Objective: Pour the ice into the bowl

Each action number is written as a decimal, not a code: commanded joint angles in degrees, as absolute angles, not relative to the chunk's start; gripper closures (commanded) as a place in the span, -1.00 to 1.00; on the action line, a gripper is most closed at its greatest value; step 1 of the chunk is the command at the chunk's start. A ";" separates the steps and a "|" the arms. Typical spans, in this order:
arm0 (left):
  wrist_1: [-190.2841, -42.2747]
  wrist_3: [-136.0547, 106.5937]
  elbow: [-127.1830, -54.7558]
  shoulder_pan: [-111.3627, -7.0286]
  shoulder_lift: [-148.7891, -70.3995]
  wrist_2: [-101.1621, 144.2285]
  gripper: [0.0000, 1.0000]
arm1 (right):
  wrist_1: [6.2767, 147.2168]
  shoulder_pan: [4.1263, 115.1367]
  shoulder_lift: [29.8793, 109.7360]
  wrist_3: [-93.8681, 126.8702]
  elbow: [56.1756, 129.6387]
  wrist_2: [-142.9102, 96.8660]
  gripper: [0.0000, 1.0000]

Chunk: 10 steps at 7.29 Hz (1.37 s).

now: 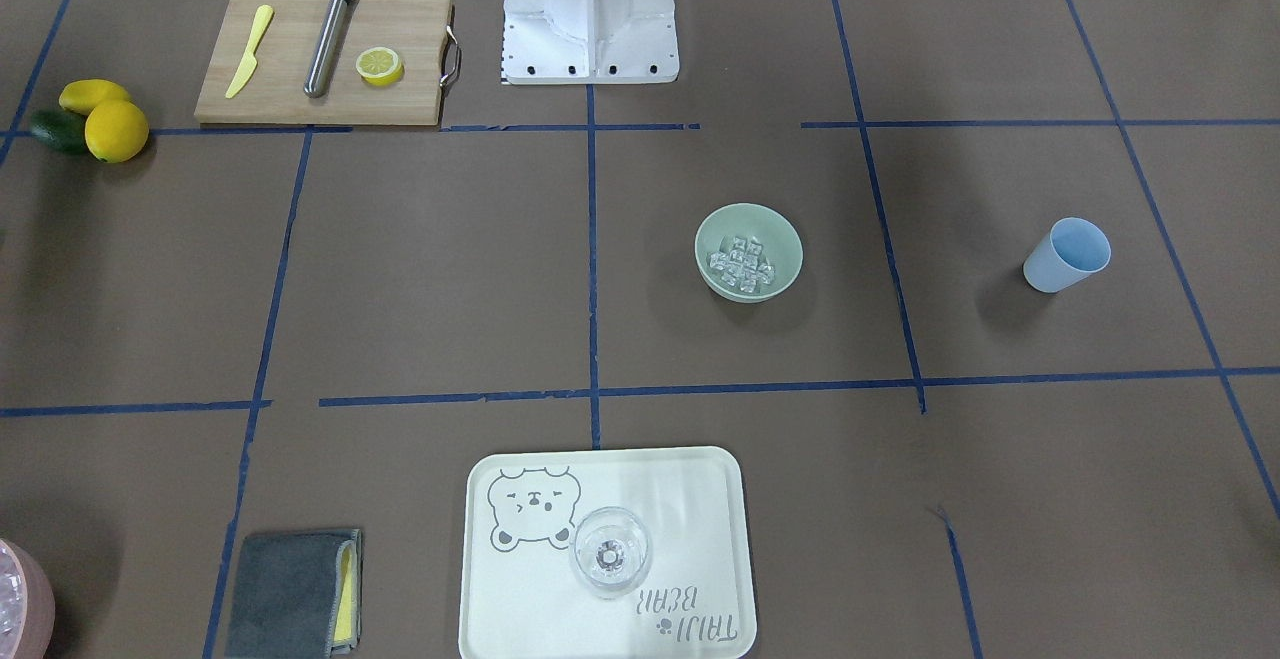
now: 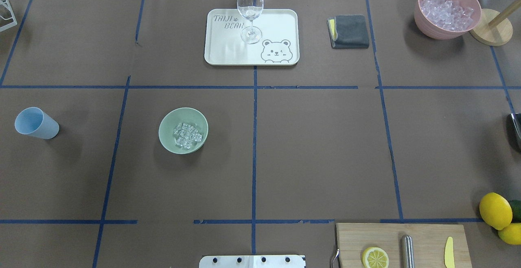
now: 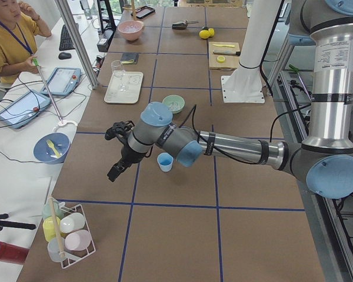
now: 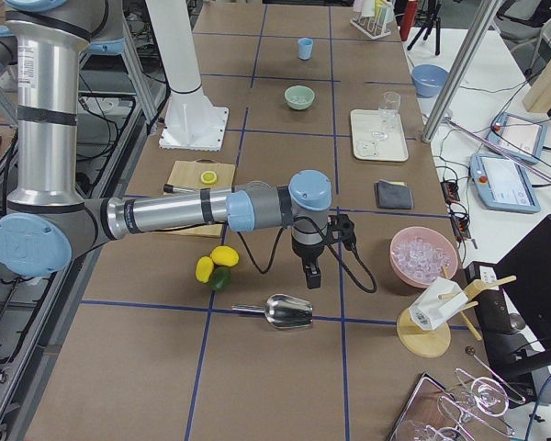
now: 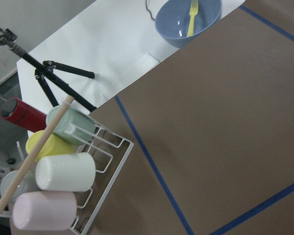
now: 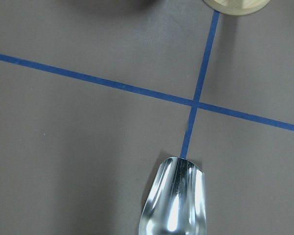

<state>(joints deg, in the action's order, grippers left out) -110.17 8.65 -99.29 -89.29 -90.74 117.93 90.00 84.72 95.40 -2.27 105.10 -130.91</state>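
The sage-green bowl [image 1: 788,239] stands upright on the table left of centre in the overhead view [image 2: 165,128]. Several clear ice cubes [image 1: 741,264] lie inside it [image 2: 187,135]. The light blue cup [image 1: 1066,254] stands alone further out [image 2: 36,123], and I see no ice in it. My left gripper [image 3: 114,171] hangs above the table beyond the cup, holding nothing I can see. My right gripper [image 4: 310,273] hangs above a metal scoop [image 4: 289,311] that lies on the table [image 6: 176,200]. I cannot tell whether either gripper is open or shut.
A pink container [image 2: 447,9] of ice stands at the far right. A tray [image 2: 228,52] carries a clear glass [image 2: 250,11]. A grey cloth [image 2: 349,31], a cutting board [image 2: 423,235] with a lemon half, and lemons [image 2: 495,210] are nearby. A cup rack [image 5: 63,166] stands at the left end.
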 commanded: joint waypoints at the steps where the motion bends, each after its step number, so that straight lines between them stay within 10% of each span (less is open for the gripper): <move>1: -83.97 13.62 -97.92 -92.01 -97.52 118.47 -1.00 | 90.00 84.73 95.27 -2.11 105.99 -131.48 -1.00; 6: -82.35 13.36 -98.88 -99.40 -89.21 132.45 -1.00 | 90.09 76.26 93.79 9.34 117.99 -135.26 -1.00; 10: -82.35 13.27 -99.05 -99.40 -89.30 132.98 -1.00 | 90.17 52.01 70.89 45.25 119.09 -127.42 -1.00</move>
